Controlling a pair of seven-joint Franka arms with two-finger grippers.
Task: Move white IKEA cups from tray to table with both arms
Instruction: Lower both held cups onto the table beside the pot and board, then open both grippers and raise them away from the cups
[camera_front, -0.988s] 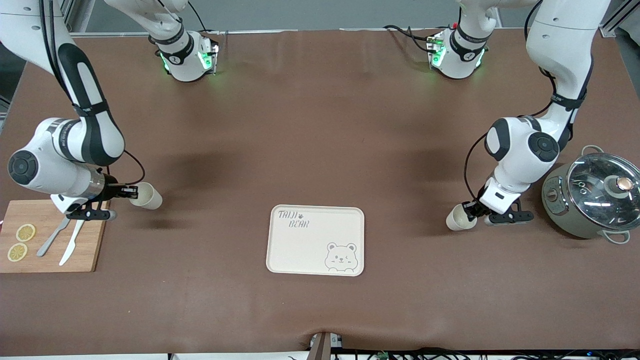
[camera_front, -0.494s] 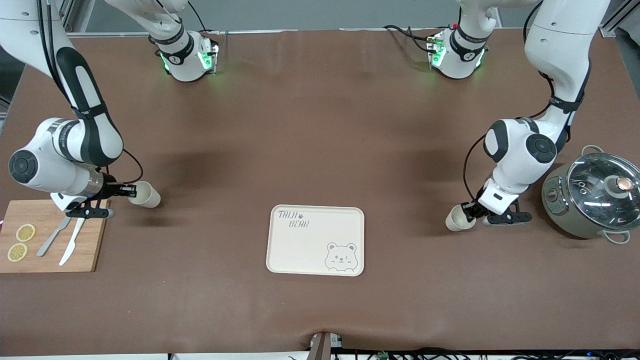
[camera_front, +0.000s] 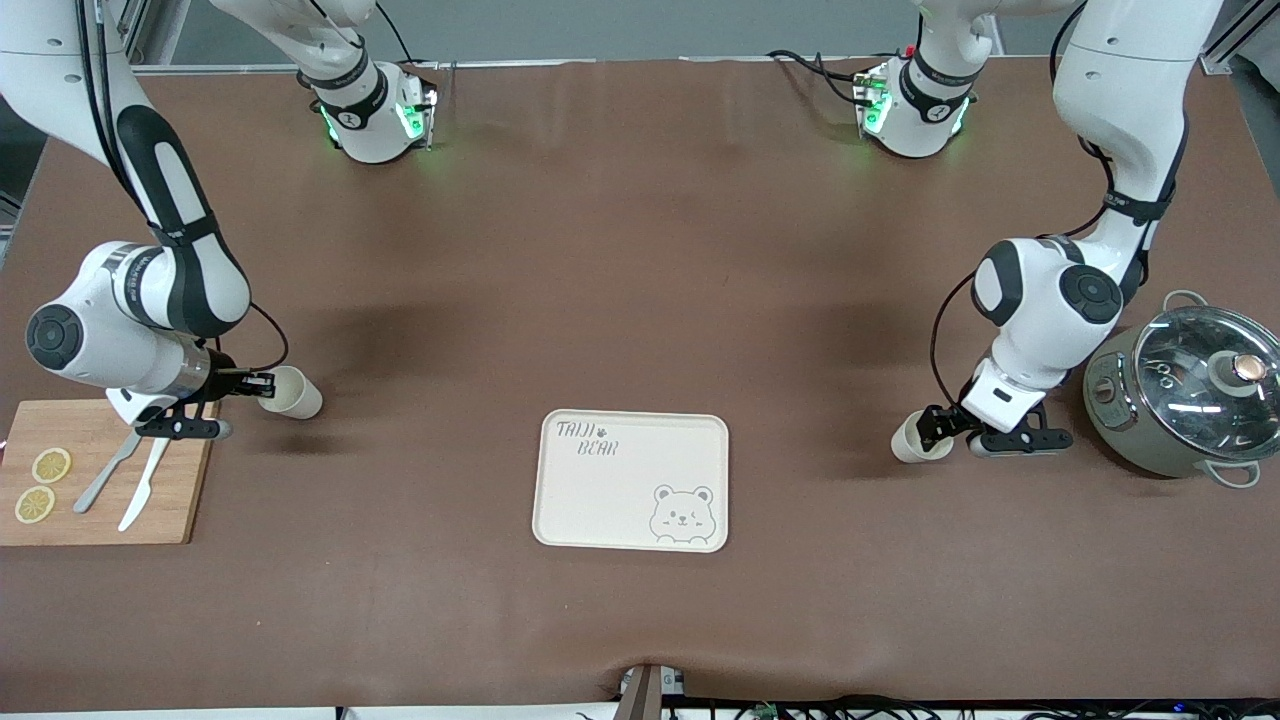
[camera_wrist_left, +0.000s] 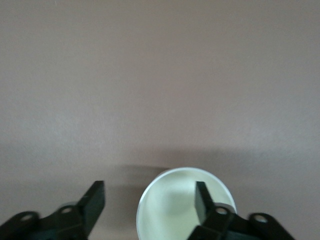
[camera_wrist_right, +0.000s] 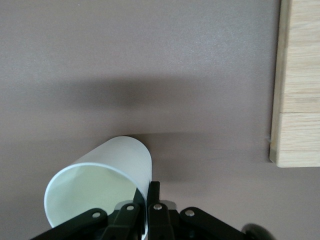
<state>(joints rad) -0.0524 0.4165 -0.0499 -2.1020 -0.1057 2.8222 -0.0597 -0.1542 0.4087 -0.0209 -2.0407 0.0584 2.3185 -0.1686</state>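
Placing step: both cups are off the tray (camera_front: 600, 500), which is sitting empty at lower centre. Left claw (camera_wrist_left: 150, 205) is standing released around a cup (camera_front: 912, 442) resting on the surface (camera_front: 640, 250) at mid-right; next, lifting clear. Right claw (camera_front: 262, 381) is pinching the rim of the tilted cup (camera_front: 293, 392) at mid-left; next, setting down and releasing.

Matte brown table (camera_front: 640, 300), wooden board (camera_front: 100, 480)

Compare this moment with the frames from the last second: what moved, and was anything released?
The left gripper has opened, letting go of its white cup, which now stands on the table. The right gripper stays shut on its cup's rim and has lowered slightly. The tray is unmoved.
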